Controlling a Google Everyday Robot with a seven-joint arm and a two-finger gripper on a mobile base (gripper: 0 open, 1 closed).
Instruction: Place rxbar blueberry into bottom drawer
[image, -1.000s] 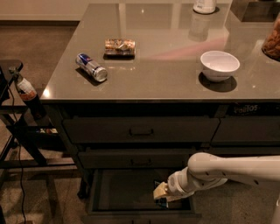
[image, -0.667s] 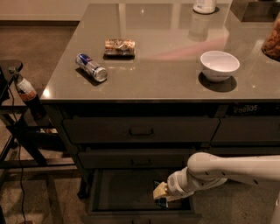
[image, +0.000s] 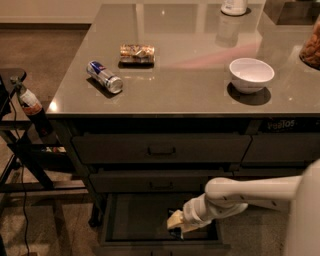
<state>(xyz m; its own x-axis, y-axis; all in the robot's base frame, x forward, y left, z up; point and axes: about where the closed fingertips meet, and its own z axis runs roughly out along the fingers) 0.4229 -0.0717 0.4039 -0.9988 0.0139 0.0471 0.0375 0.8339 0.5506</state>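
Starting far to the left of the gripper and higher up: a small bottle with a red label, sitting on a black stand, with a thin cable hanging down beside it. Moving right, still left of the gripper and well above it, on the grey countertop: a blue-silver drink can lying on its side, and just behind it, a little to the right, a brown-gold drink can lying on its side, apart from the first can.

Directly above the gripper, two shallow drawers of the dark cabinet, both closed: top drawer and middle drawer. Below these, pulled out, the bottom drawer, with the gripper down inside it a little right of the middle of the flat dark floor, near the front wall. Pale yellowish tip pointing left and slightly down (spread or pressed together, cannot tell). Rxbar blueberry not clearly separable from the dark inside of the drawer; only a small dark shape right at the gripper tip, not possible to say if held or lying.

Right of the gripper, the white arm reaching in from the right edge. Higher and to the right, on the countertop, a white bowl standing upright.
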